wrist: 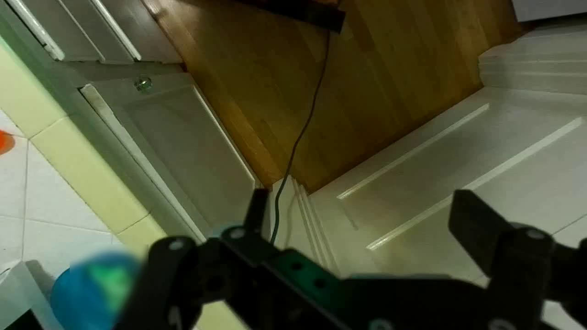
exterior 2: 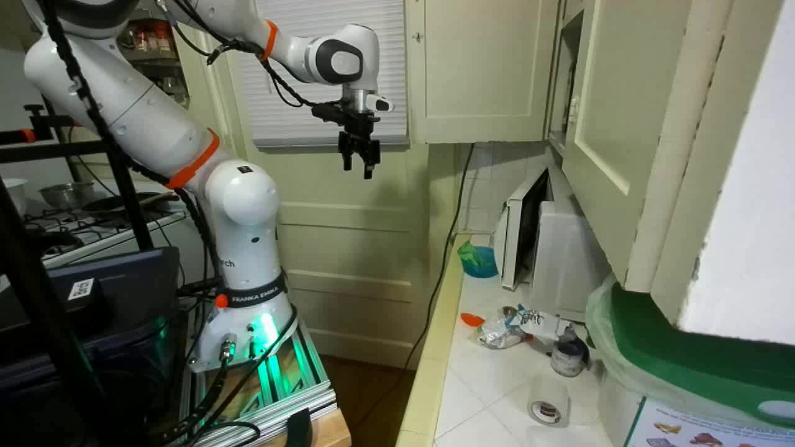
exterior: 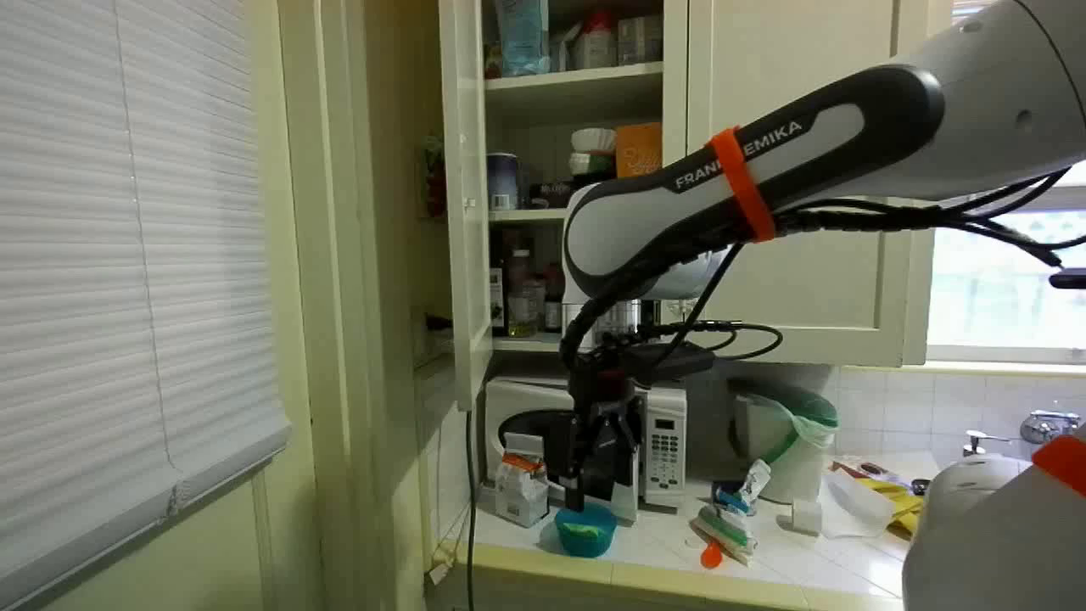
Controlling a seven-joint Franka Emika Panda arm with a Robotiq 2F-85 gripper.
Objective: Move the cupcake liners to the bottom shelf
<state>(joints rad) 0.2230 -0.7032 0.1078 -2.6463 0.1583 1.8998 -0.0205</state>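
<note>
At mid shelf (exterior: 524,215), cupcake liners (exterior: 592,142), well abv. gripper (wrist: 361,204)

Place: it's a kitchen, home-style by the look | here's the stove (exterior 2: 93,251), pan (exterior 2: 102,203) on top | microwave (exterior 2: 568,254) gaping on the tiled bench (exterior 2: 475,385) | tap (exterior: 1048,424) below the window (exterior: 993,288) | and look, cupboard (exterior: 675,93) open, bottles (exterior: 523,297) and packets (exterior: 523,34) crowding inside
</note>
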